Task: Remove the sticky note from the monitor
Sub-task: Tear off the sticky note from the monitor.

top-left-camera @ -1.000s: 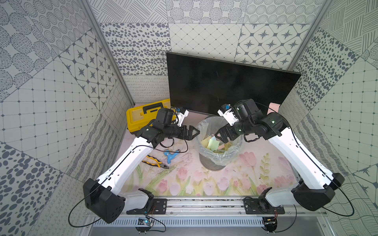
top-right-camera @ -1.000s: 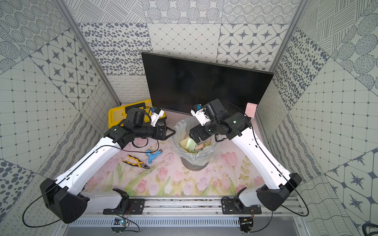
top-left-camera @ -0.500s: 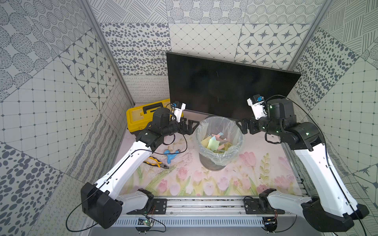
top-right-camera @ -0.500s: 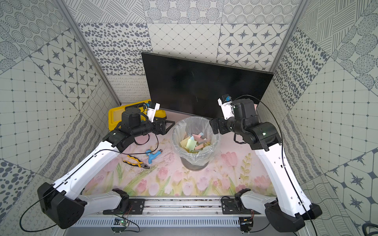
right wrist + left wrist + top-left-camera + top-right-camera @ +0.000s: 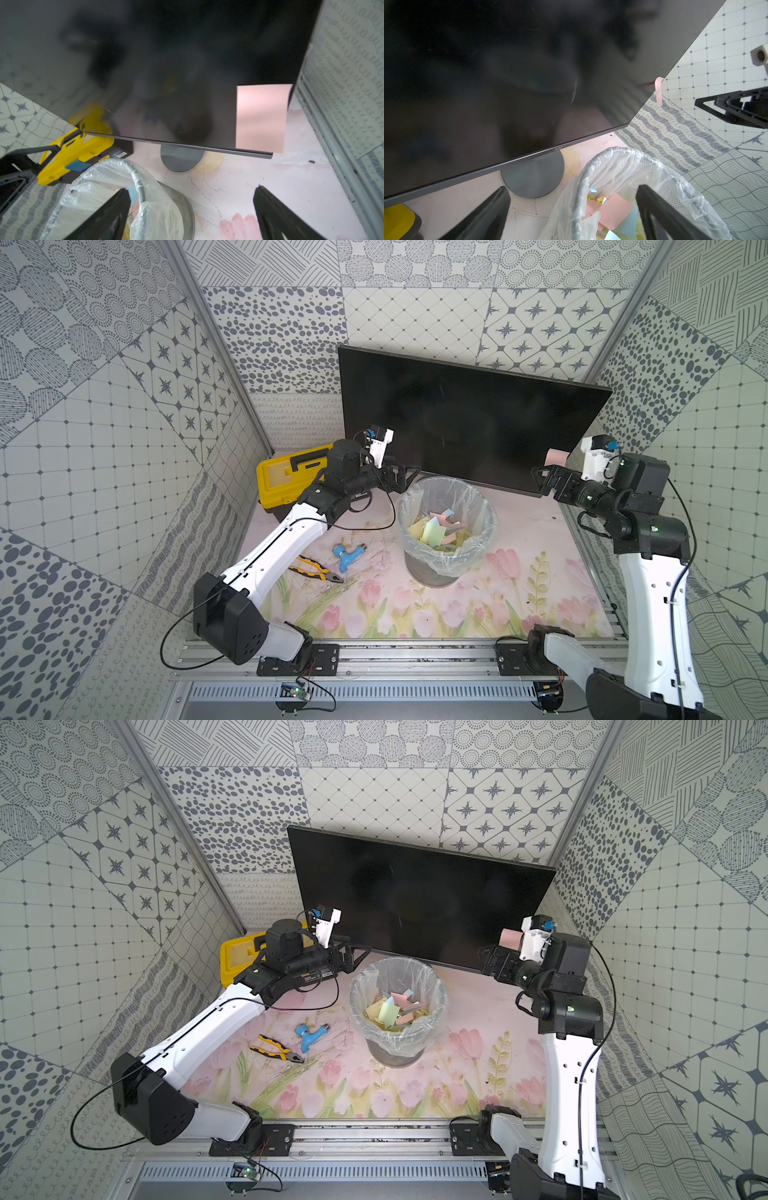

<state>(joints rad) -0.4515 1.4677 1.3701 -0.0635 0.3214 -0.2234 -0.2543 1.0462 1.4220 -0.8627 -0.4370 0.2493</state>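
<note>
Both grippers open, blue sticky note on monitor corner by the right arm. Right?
The sticky note is pink, not blue; the right wrist view shows it. Rest holds: on the monitor corner by the right arm, left gripper and right gripper open.

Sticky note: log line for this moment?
sticky note: pink, on monitor corner | right hand: open, facing it, apart | left hand: open, empty

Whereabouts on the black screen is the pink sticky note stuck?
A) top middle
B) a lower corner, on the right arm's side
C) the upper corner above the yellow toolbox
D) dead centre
B: the pink sticky note clings to the monitor at its lower corner, just ahead of the open right claw.
</note>
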